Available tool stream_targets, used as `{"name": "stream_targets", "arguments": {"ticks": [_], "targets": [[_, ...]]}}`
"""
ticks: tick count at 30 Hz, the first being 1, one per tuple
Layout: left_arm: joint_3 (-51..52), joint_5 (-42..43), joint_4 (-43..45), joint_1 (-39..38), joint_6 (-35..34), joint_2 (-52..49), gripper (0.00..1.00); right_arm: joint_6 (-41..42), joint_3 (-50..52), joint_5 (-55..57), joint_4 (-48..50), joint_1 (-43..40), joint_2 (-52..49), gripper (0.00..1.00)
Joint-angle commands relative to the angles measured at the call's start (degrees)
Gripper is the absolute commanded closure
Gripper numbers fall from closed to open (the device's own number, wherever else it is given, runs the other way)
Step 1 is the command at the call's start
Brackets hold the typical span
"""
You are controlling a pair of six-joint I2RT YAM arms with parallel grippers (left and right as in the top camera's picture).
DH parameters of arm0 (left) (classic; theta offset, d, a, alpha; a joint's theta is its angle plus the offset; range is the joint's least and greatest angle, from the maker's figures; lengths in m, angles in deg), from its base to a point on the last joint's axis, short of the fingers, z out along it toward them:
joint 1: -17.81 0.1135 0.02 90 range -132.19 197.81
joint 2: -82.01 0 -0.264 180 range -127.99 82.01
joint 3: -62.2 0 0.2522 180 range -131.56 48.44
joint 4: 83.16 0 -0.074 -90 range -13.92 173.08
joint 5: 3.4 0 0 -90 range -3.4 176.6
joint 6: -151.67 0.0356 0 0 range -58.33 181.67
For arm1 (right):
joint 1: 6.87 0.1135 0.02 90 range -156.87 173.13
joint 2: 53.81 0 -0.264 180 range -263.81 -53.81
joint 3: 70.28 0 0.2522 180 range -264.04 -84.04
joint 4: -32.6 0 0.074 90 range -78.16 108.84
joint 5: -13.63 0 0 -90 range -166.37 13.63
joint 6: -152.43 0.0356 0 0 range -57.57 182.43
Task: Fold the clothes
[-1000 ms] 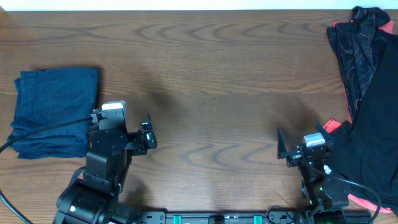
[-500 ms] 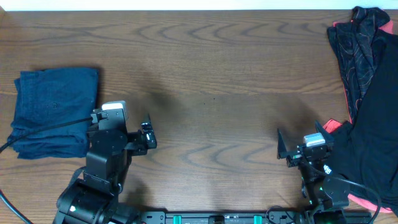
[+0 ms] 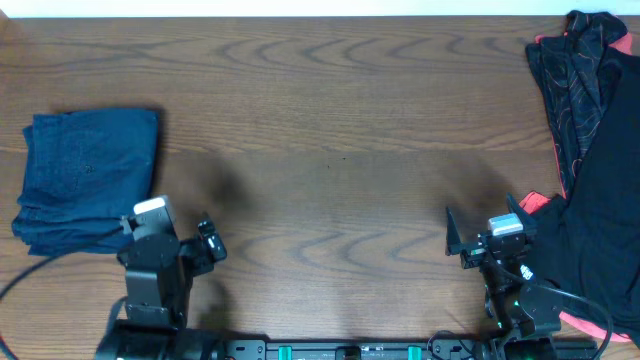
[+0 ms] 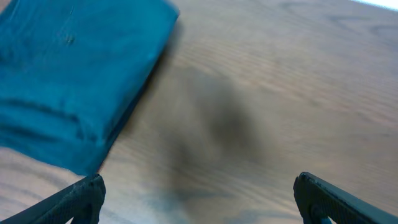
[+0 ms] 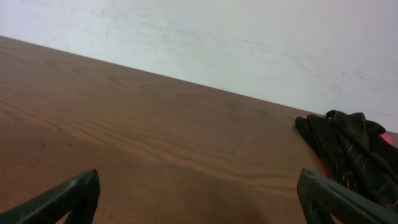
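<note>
Navy garment (image 3: 88, 175) lies folded, ahead-left of the left gripper (image 4: 199, 202), whose jaws are spread and empty. Black red-trimmed clothes (image 3: 590, 170) lie heaped just right of the right gripper (image 5: 200, 199) — likewise released. Judged: one piece done; next, grasp the heap and draw it onto the bare wooden table (image 3: 340, 150) — pale wall (image 5: 249, 37) beyond

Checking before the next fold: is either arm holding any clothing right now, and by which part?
Nothing is held: the left gripper and right gripper both have open fingers with no cloth between them.
</note>
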Motion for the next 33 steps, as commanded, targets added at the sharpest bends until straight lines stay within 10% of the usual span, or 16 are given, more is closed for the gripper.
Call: {"name": "stream_targets", "arguments": {"ticks": [1,17,33], "targets": [[6.12,0.92,2.14,1.95,-0.52,5.01,0.02,-0.79,0.04,-0.04,-0.28,-0.37,0.35,0.01],[33.42,0.61,40.50,2.60,-0.28,23.63,0.02,-0.79,0.04,-0.04,-0.28,-0.37,0.35,0.01],[33.42,6.93,38.64,2.69,8.98,24.63,0.02,-0.79,0.04,-0.04,-0.28,-0.37,0.35,0.01]]}}
